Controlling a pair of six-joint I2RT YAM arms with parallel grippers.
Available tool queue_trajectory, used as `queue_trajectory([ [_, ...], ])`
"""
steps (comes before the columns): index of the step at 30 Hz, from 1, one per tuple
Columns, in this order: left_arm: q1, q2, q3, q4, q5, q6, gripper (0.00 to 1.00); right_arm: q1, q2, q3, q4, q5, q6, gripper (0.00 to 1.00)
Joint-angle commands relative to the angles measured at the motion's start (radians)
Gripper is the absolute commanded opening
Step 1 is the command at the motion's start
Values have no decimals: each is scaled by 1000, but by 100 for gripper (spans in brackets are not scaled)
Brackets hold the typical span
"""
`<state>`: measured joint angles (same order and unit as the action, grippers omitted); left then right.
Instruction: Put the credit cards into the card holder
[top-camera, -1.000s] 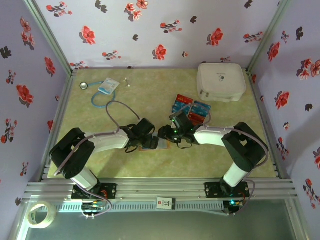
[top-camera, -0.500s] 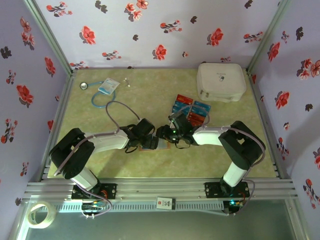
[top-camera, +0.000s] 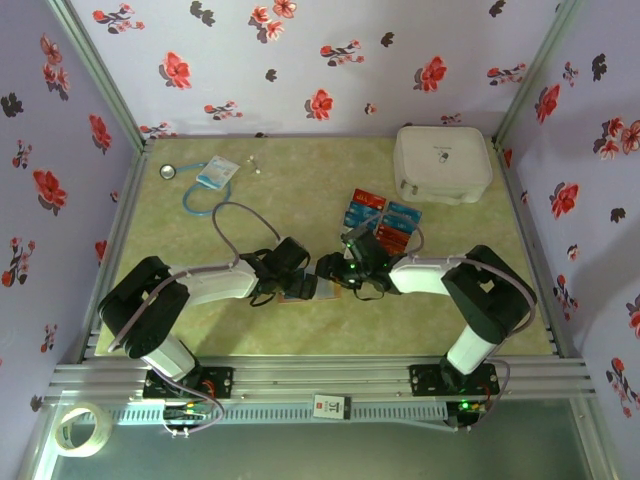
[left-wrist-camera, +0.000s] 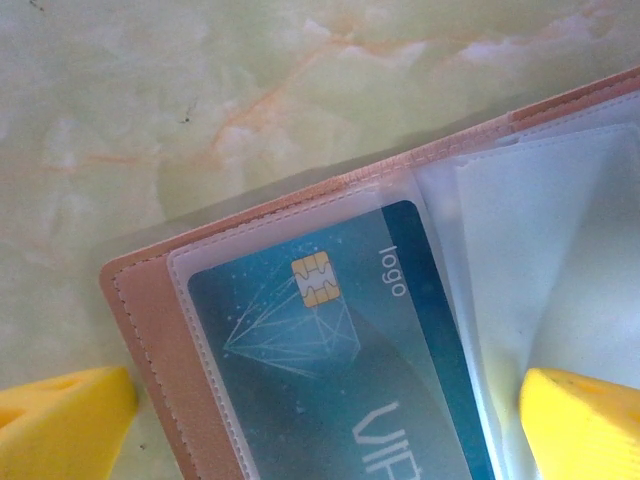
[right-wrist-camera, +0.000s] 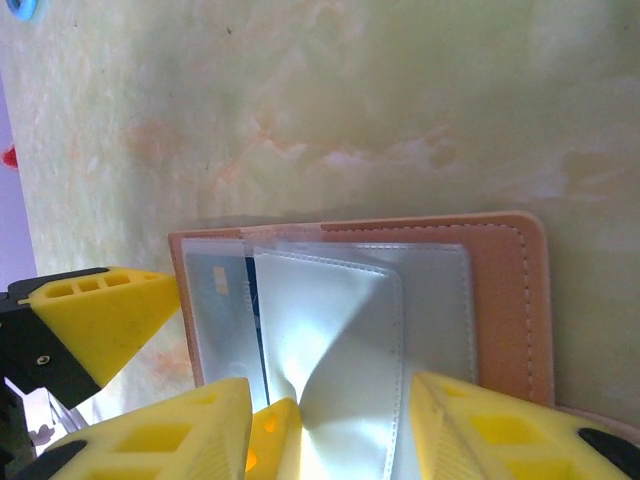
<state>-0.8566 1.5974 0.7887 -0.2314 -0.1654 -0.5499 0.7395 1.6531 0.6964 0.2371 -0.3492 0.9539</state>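
Green-yellow marbled table (top-camera: 300, 190) spans the top view, with a big white rounded case (top-camera: 443, 163) at its upper right. Both arms reach inward and meet near the centre.

The left gripper (left-wrist-camera: 325, 425) has its jaws as wide apart as they go. Its yellow fingertips sit in the lower corners of the left wrist view, one on each side of the card in the holder (left-wrist-camera: 150, 330). The right gripper (right-wrist-camera: 330, 390) comes in from the bottom of its wrist view with its jaws part-way apart, and a clear sleeve leaf (right-wrist-camera: 330, 320) bows up in the gap between them.

The tan-pink card holder lies open and flat on the table between the two grippers, just left of centre in the top view. The loose credit cards (top-camera: 382, 222), red and blue, lie clustered just above the right gripper, below the white case. One teal card (left-wrist-camera: 330, 350) with a gold chip sits inside a clear pocket of the holder.
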Motion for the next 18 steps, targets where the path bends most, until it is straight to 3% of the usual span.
queue_trajectory([
  [1,4,-2,-20,-13,-20,-15,100,6,-4,-19,-54,-7,-17,45],
  [18,5,-94,-24,0,-20,21,100,6,57,8,-30,-46,2,46],
])
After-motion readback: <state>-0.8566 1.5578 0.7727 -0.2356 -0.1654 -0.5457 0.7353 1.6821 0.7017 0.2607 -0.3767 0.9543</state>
